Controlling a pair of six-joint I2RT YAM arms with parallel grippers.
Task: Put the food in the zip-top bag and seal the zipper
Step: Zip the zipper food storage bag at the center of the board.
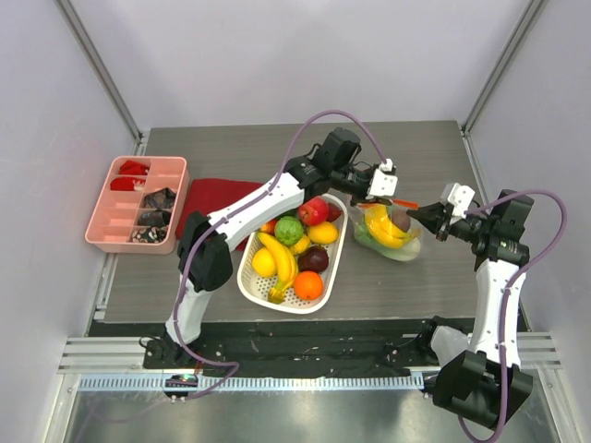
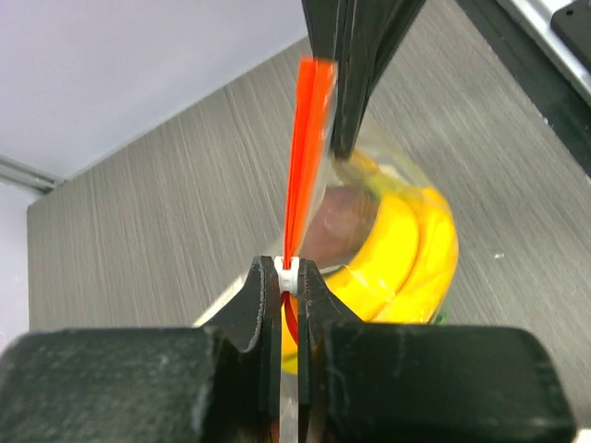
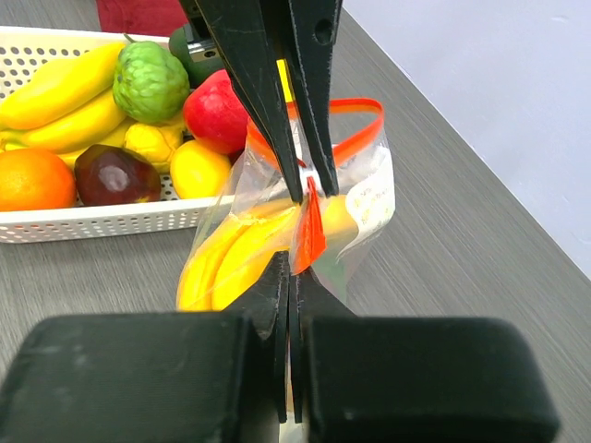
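The zip-top bag (image 1: 392, 235) sits right of the white basket, with yellow bananas (image 2: 420, 249) and a dark purple fruit (image 2: 337, 229) inside. My left gripper (image 2: 289, 273) is shut on the zipper's white slider tab (image 2: 289, 269). The red-orange zipper (image 2: 305, 148) runs taut from there to my right gripper (image 3: 295, 268), which is shut on the bag's edge at the strip's end (image 3: 310, 231). In the top view the left gripper (image 1: 383, 191) and the right gripper (image 1: 428, 220) hold the bag's mouth between them. Bananas, an orange (image 3: 32, 180), a red apple (image 3: 217, 111) and a green custard apple (image 3: 150, 83) lie in the basket.
The white basket (image 1: 251, 288) stands at the table's middle, close to the bag's left side. A dark red cloth (image 1: 217, 198) lies behind it. A pink compartment tray (image 1: 111, 226) sits at the left edge. Grey walls enclose the table.
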